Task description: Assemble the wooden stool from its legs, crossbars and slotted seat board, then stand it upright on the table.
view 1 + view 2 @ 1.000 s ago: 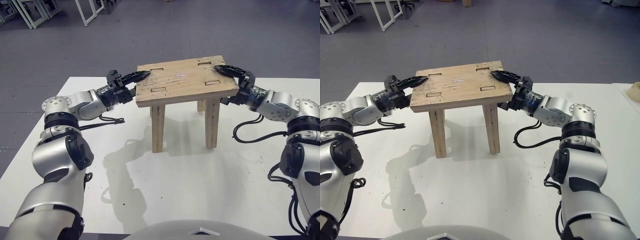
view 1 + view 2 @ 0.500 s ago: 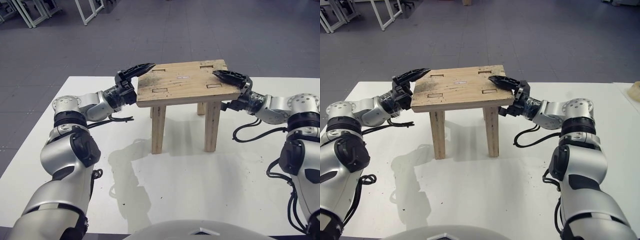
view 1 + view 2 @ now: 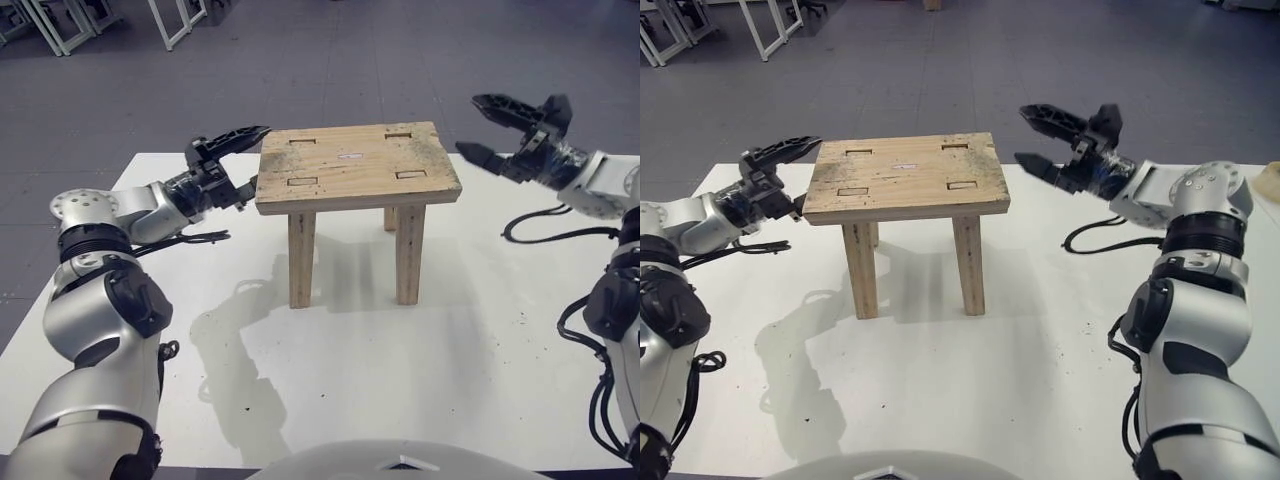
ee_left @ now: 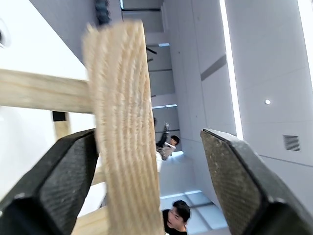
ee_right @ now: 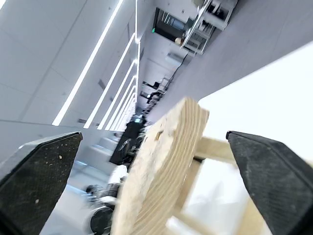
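Note:
The wooden stool (image 3: 355,165) stands upright on its legs in the middle of the white table (image 3: 400,400), with the slotted seat board on top. My left gripper (image 3: 255,155) is open at the seat's left edge. In the left wrist view the seat board's edge (image 4: 124,137) lies between the spread fingers (image 4: 54,191), close to one and well apart from the other. My right gripper (image 3: 1023,134) is open in the air, to the right of the seat and slightly above it, holding nothing. The right wrist view looks at the seat's edge (image 5: 161,181) from close by.
Black cables (image 3: 540,225) hang from both forearms onto the table. A small tan object (image 3: 1272,185) lies at the table's far right edge. Grey floor and white furniture frames (image 3: 180,20) lie beyond the far edge. The table in front of the stool is bare.
Both grippers have opened and come off the seat's edges. The right one has drawn back to the right and upward; the left one has pulled slightly left. The stool stays standing.

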Robot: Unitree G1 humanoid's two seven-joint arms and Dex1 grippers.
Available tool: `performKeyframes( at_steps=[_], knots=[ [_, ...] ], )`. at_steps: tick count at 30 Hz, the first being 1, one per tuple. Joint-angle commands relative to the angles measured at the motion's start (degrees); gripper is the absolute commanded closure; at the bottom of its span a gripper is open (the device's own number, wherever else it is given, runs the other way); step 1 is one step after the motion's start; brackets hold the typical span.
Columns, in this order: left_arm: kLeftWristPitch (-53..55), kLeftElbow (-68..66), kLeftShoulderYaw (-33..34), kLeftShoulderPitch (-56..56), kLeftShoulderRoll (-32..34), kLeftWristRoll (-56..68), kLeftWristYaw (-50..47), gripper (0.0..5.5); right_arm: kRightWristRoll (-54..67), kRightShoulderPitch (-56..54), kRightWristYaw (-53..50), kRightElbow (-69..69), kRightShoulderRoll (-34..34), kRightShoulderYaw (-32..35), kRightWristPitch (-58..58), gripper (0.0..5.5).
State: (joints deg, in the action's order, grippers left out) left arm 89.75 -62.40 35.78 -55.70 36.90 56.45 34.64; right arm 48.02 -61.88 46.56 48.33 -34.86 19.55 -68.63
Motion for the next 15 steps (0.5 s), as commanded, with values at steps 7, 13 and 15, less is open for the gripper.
performKeyframes(
  at_steps=[7,13,15],
  knots=[
    [-31.4,43.6,-7.8,5.0,1.1,-11.3,-1.1,1.88,-15.8,0.2,-18.4,-34.9,12.7,-7.5,30.8,0.00],
    [-49.5,67.5,-19.8,1.6,-12.5,-25.7,-22.0,1.88,-19.6,-0.8,-23.5,-40.4,17.9,-9.6,39.2,0.00],
    [-48.6,70.6,-23.2,5.6,-15.5,-27.6,-24.9,1.88,-19.0,1.9,-23.7,-39.7,19.6,-10.8,37.3,0.00]
  ],
)
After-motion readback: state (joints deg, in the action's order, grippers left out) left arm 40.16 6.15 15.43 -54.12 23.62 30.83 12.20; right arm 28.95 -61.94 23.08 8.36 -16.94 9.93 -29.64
